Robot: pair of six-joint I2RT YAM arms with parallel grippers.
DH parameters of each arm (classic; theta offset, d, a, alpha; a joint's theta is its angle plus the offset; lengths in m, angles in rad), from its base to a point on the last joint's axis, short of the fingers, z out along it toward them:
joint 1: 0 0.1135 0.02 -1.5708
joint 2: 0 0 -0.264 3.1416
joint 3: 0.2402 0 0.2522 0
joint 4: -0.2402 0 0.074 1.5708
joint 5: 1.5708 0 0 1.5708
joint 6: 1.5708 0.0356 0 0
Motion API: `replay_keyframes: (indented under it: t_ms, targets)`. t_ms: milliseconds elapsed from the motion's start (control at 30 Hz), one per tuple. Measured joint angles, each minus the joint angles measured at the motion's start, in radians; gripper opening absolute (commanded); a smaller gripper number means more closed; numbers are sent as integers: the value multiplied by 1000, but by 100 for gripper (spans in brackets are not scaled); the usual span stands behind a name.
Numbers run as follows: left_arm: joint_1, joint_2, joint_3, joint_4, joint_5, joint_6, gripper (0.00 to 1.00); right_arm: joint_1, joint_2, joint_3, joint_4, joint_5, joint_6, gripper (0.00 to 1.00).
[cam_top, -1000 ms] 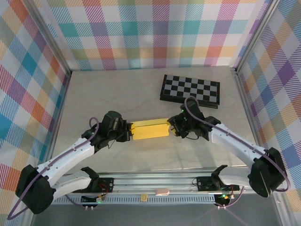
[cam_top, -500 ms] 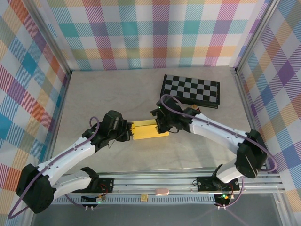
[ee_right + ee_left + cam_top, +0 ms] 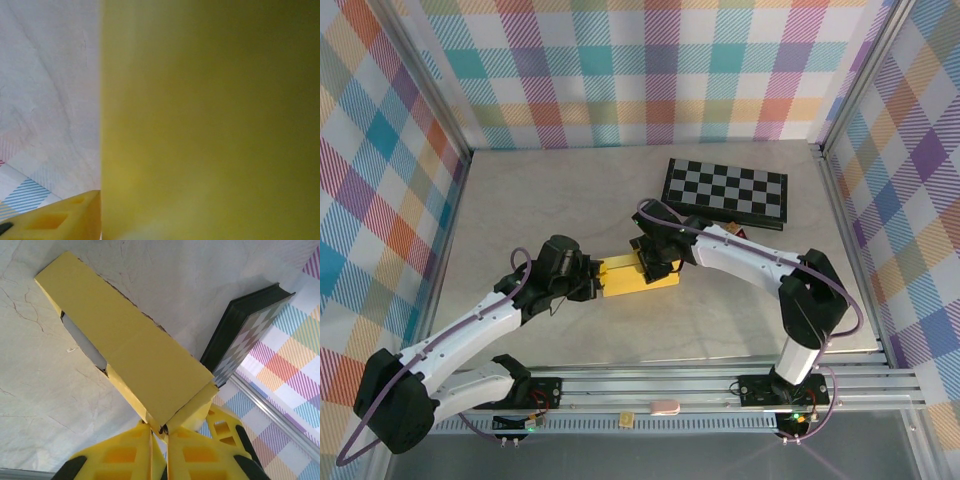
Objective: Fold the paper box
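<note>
Our left gripper (image 3: 159,432) clamps its jaws on the paper box (image 3: 125,347) end. Our right gripper (image 3: 654,262) sits over it; its jaws are apart.

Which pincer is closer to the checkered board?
Right. The right pincer is over the paper box, just short of the checkered board; the left pincer pinches the box's opposite, farther end.

Free table (image 3: 540,195) at far left; paper box (image 3: 623,281), checkered board (image 3: 724,190) obstruct centre.

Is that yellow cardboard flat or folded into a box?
Folded, not fully shut: the paper box is a long raised shape, with a side gap showing its pale inside.
</note>
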Motion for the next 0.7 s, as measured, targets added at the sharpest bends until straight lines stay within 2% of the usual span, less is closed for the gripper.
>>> replay_keyframes:
  t_ms: [233, 367, 500, 600, 700]
  targets:
    - [-5, -89, -23, -87, -2, 16, 59, -5, -41, -74, 92, -6, 3, 43]
    - [26, -169, -21, -204, -51, 33, 60, -11, -118, -201, 235, -4, -31, 38]
    - [72, -228, 2, -300, -77, 71, 61, -38, -159, -397, 538, 4, -121, 38]
    - [106, -267, 10, -338, -86, 97, 61, -67, -117, -530, 777, -11, -190, 40]
    - [129, -284, 10, -366, -87, 116, 61, -94, -25, -589, 1001, -57, -240, 45]
